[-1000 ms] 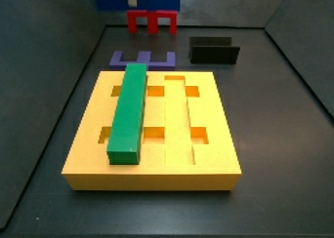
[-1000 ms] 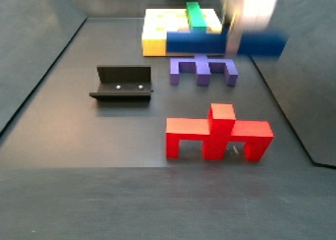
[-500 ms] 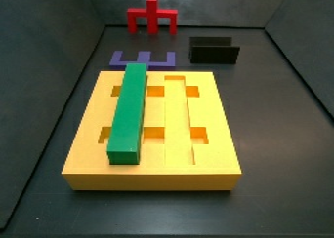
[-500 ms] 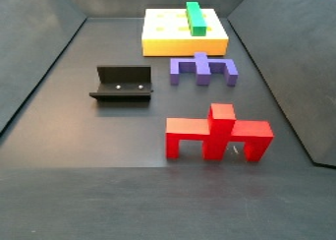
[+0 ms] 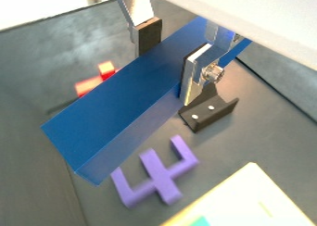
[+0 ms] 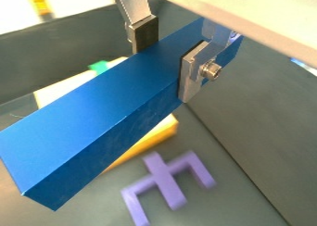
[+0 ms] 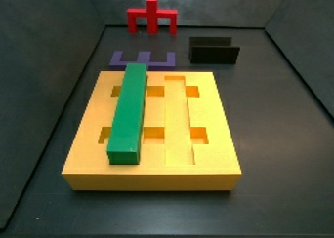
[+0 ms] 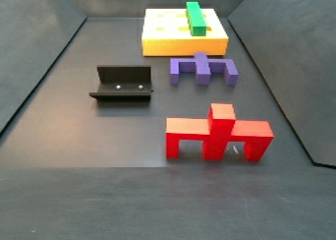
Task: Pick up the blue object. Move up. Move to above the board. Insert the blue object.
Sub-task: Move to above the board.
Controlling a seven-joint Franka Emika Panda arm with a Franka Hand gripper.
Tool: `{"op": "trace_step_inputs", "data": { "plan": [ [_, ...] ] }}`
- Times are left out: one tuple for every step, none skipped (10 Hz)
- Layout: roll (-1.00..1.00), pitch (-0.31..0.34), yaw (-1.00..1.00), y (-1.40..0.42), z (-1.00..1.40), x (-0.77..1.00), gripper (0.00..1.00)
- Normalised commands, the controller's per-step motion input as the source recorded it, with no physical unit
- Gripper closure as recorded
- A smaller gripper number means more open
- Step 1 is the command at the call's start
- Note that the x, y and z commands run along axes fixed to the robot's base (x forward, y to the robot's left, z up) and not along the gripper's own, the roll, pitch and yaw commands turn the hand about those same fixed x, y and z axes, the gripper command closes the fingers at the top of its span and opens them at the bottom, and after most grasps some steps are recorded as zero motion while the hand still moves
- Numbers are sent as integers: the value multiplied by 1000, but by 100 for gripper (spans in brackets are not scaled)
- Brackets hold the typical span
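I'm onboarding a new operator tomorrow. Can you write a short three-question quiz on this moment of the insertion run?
1. True or false: the gripper shows in both side views.
2. What is clamped between the silver fingers in both wrist views?
a) the green bar
b) the blue object
c) the red piece
3. Fill in: the green bar lies in a groove of the ____.

Key
1. False: it shows only in the wrist views, high above the floor.
2. b.
3. board, lengthwise in one outer groove; the other grooves are free.

gripper (image 5: 171, 52): absent from side views | blue object (image 6: 106, 123): hides board (image 6: 158, 132)
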Motion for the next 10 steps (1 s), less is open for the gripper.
{"op": "trace_step_inputs", "data": {
  "plan": [
    [22,44,1000,-1400,189,430,100],
    [22,53,1000,-1400,193,452,100],
    [28,63,1000,-1400,202,479,100],
    [33,72,1000,-1400,204,510,100],
    [44,89,1000,-554,81,267,100],
    [51,102,1000,-194,30,162,100],
    [44,104,1000,-72,37,71,100],
    [50,107,1000,-68,28,45,100],
    [55,116,1000,-56,27,48,100],
    [62,131,1000,-38,27,55,100]
  ]
}}
